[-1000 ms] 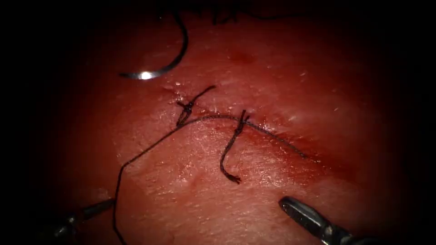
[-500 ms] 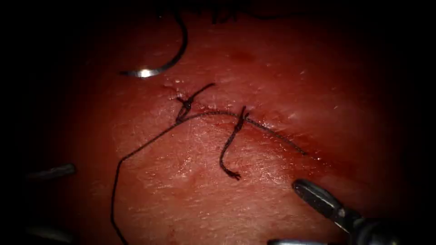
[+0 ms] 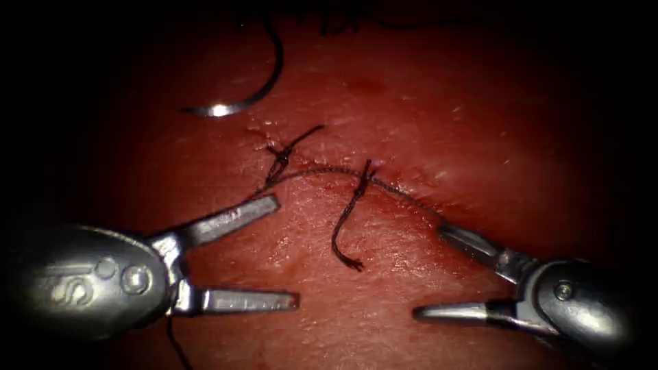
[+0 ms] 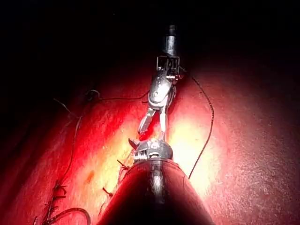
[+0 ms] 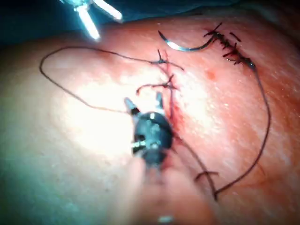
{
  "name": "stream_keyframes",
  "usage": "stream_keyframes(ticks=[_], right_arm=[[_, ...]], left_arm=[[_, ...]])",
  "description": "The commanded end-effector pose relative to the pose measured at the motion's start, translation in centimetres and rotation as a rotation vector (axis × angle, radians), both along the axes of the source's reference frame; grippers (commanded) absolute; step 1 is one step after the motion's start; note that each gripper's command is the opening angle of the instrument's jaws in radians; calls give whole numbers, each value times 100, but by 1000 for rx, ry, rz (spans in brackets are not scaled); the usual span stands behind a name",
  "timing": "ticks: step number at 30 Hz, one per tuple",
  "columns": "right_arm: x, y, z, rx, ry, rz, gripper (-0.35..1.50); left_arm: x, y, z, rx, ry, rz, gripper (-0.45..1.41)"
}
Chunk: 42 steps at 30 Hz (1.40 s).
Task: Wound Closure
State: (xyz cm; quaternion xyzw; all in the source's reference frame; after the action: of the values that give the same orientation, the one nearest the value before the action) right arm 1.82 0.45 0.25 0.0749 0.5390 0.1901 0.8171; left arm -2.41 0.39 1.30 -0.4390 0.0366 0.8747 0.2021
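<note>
Both tools sitting low over the tissue (image 3: 425, 103), one on each side of the two knotted stitches along the cut (image 3: 411, 195).

Left tool (image 3: 284, 250): spread wide, holding nothing; upper jaw lying just beside the thread (image 3: 322, 171) near the left-hand knot (image 3: 277, 161), lower jaw resting apart over bare tissue below it. In the left wrist view, the right tool (image 4: 152, 126) showing its two jaws parted.

Right tool (image 3: 428, 270): also spread, gripping nothing; upper jaw reaching up to the right end of the cut where the thread is running into it, though contact with the thread impossible to tell; lower jaw pointing left over the tissue.

Needle (image 3: 253, 96) lying free on the tissue above and left of the cut, well apart from both tools, not in the tissue, its bright tip pointing left. Also lying on the surface in the right wrist view (image 5: 185, 47).

Short cut end of thread (image 3: 346, 233) hanging down from the second knot, between the two tools.
</note>
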Motion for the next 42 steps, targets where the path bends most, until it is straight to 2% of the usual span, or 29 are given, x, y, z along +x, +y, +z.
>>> stream_keyframes(ticks=[1,5,6,8,14,17,20,33,34,35,42], right_arm=[[5,-3,5,-5,0,-5,125],[5,-3,5,-16,-4,-9,120],[5,-3,5,-16,-4,-9,120],[5,-3,4,-23,-8,-8,120],[4,-4,2,-29,-9,-7,120],[4,-4,1,-29,-13,-4,120],[4,-4,0,-30,-11,-2,120],[4,-4,0,-31,-13,0,120],[4,-4,0,-31,-13,0,120],[5,-4,0,-31,-13,1,120],[5,1,4,-52,-18,-7,118]], left_arm=[[-12,-3,10,-2,18,2,47],[-32,-13,27,-19,73,34,41],[-38,-15,33,-29,95,52,32],[-42,-17,40,-36,130,61,29],[-44,-19,68,-37,204,55,29],[-41,-20,92,-42,242,42,14],[-40,-21,103,-47,260,28,10],[-51,-22,114,-26,222,51,-18],[-51,-22,114,-26,222,51,-23],[-50,-22,115,-27,221,52,-45],[-38,-11,114,-17,224,76,-45]])
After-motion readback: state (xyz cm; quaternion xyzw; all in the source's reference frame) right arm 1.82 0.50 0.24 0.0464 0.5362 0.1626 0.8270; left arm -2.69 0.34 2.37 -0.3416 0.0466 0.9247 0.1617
